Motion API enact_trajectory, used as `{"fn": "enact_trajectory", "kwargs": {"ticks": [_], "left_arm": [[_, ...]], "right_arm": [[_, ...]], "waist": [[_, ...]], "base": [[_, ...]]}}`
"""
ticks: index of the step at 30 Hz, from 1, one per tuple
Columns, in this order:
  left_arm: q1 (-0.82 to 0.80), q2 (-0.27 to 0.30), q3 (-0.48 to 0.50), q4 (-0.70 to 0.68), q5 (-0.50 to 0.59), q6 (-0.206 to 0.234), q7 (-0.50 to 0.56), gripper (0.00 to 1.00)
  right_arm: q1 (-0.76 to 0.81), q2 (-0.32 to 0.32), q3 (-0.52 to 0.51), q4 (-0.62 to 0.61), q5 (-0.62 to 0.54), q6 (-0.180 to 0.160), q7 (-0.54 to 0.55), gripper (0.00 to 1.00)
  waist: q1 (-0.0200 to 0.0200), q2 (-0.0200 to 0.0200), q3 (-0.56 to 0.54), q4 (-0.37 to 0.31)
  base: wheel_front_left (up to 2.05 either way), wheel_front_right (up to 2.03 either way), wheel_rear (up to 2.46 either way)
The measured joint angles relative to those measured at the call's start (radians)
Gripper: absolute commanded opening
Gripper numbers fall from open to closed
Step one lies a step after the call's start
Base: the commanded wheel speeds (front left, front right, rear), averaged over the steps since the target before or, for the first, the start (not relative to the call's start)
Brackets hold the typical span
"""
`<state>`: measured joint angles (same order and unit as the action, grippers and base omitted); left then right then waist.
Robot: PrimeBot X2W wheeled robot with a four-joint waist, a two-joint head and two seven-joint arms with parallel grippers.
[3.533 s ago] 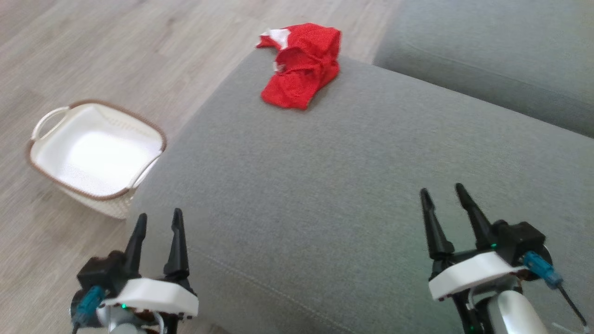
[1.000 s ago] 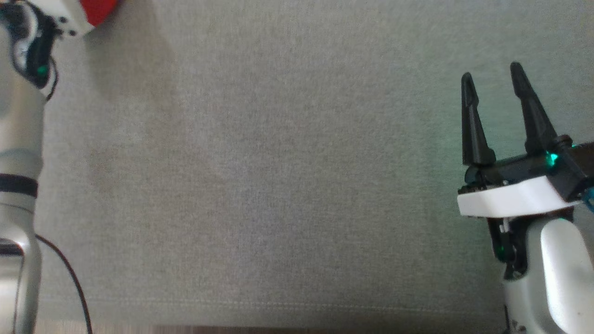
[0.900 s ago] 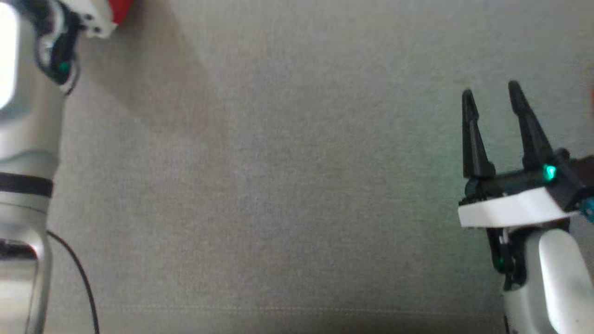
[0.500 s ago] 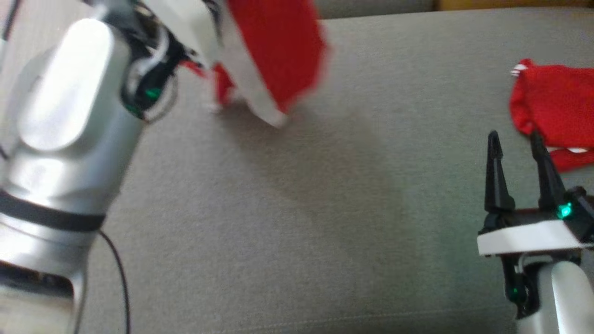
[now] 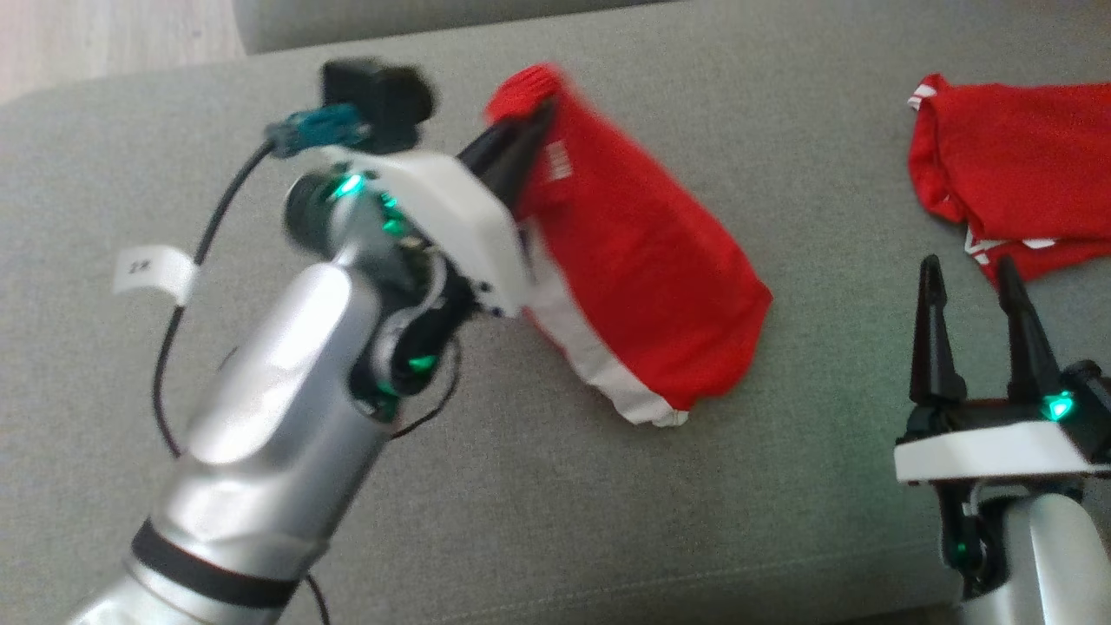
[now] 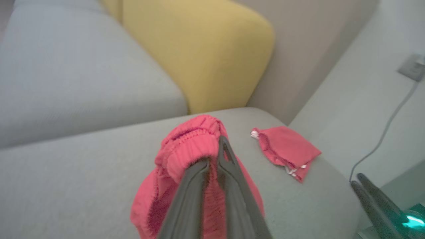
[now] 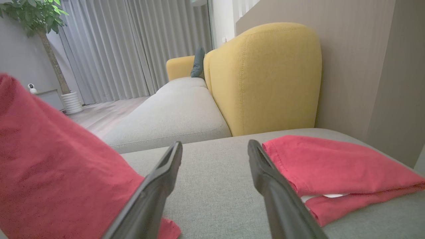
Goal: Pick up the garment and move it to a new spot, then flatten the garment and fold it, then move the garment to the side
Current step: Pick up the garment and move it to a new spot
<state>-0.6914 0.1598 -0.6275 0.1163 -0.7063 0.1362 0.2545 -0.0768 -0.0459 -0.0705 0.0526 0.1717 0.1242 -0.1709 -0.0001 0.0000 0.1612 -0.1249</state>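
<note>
Over the sofa (image 5: 781, 521), hanging limp from the left gripper (image 5: 525, 139) clamped on its elastic waistband (image 6: 191, 146): soft, light garment (image 5: 642, 286), best held by that thick band; right gripper (image 5: 966, 265) spread, empty, near right.

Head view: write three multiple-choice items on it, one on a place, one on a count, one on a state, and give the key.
1. Where does the folded garment lie?
A. In a basket.
B. On the grey cushion, beyond the right tool.
C. On the floor.

2. How many red garments are there?
A. One.
B. Two.
C. Four.

3. The left tool is:
A. open and bare.
B. lying flat on the cushion.
C. shut on the held garment.

Key:
1 B, it rests on the cushion past the right tool.
2 B, one is held and one is folded.
3 C, the tool pinches the garment's ribbed band.
</note>
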Motion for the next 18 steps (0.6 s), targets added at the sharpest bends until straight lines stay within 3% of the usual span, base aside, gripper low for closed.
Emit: {"fn": "enact_trajectory", "kwargs": {"ticks": [3, 9, 10, 11, 12, 18], "left_arm": [[0.037, 0.007, 0.06, 0.098, -0.026, 0.05, -0.012, 0.0], [0.055, 0.077, 0.161, 0.297, -0.029, 0.069, -0.114, 0.0], [0.063, 0.078, 0.166, 0.32, -0.035, 0.069, -0.128, 0.11], [0.072, 0.076, 0.171, 0.338, -0.04, 0.065, -0.142, 0.39], [0.083, 0.075, 0.174, 0.351, -0.045, 0.06, -0.157, 1.0], [0.142, 0.063, 0.183, 0.412, -0.053, 0.011, -0.26, 1.0]], "right_arm": [[-0.023, 0.0, 0.015, 0.019, 0.006, 0.0, -0.01, 1.0], [-0.073, 0.0, 0.052, 0.058, 0.013, 0.0, -0.027, 1.0], [-0.075, 0.0, 0.056, 0.066, 0.013, 0.0, -0.029, 1.0], [-0.075, 0.0, 0.057, 0.074, 0.013, 0.0, -0.032, 1.0], [-0.075, 0.0, 0.058, 0.082, 0.013, 0.0, -0.032, 1.0], [-0.077, 0.0, 0.06, 0.116, 0.012, 0.0, -0.04, 1.0]], "waist": [[0.0, 0.0, 0.027, -0.003], [0.0001, 0.0, 0.072, -0.008], [0.0001, 0.0, 0.075, -0.007], [0.0001, 0.0, 0.077, -0.004], [0.0001, 0.0, 0.078, -0.001], [0.0001, 0.0, 0.07, 0.028]], "base": [[0.0, 0.0, 0.0], [0.0, 0.0, 0.0], [0.0, 0.0, 0.0], [0.0, 0.0, 0.0], [0.0, 0.0, 0.0], [0.0, 0.0, 0.0]]}}
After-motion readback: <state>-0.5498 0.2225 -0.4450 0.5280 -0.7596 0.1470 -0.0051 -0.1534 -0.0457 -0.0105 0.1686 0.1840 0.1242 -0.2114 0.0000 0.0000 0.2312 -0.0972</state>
